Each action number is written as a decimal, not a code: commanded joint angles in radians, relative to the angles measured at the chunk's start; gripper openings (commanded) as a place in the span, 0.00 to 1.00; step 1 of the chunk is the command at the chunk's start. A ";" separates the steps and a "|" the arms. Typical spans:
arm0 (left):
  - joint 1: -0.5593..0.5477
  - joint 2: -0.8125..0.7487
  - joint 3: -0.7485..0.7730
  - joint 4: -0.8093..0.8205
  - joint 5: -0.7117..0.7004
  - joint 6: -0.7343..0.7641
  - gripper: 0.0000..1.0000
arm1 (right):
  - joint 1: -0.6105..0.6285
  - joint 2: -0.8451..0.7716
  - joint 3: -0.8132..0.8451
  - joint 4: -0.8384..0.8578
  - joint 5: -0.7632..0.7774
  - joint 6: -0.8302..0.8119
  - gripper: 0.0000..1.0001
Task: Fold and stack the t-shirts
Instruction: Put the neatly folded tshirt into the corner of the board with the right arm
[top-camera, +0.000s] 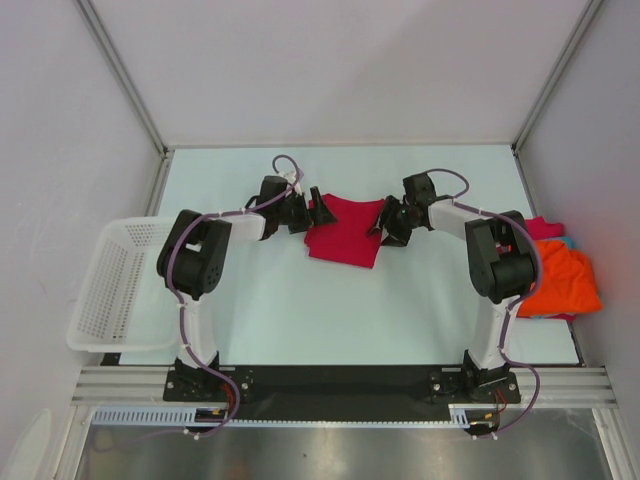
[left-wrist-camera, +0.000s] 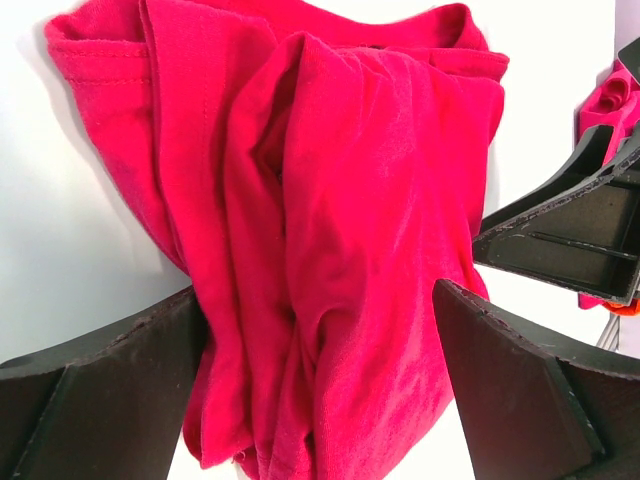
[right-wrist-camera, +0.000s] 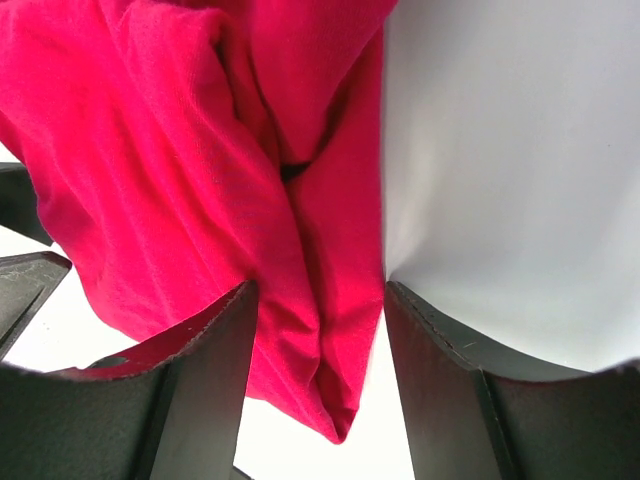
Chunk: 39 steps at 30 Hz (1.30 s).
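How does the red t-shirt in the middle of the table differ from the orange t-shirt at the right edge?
The red t-shirt is gathered into a compact, fairly straight-edged shape, while the orange t-shirt lies loose and rumpled. The red t-shirt lies alone on the table, while the orange t-shirt tops a pile, with pink cloth and teal cloth showing at its edges. Both are plain, soft cloth shirts.

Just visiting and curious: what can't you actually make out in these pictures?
- Top view: the right arm covers part of the orange, pink and teal cloth shirt pile; their count is unclear.
- Wrist views: the crimson red cloth t-shirt is cut off by frame edges; its inner folds are hidden.
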 joint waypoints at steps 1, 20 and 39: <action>0.017 0.015 -0.045 -0.108 -0.028 0.038 1.00 | -0.003 0.061 -0.056 -0.097 0.113 -0.067 0.61; 0.048 0.003 -0.059 -0.106 -0.011 0.048 1.00 | 0.083 0.205 0.003 -0.059 0.067 -0.023 0.60; 0.050 0.055 -0.061 -0.034 0.089 -0.007 0.72 | 0.083 0.202 -0.007 -0.048 0.069 -0.010 0.00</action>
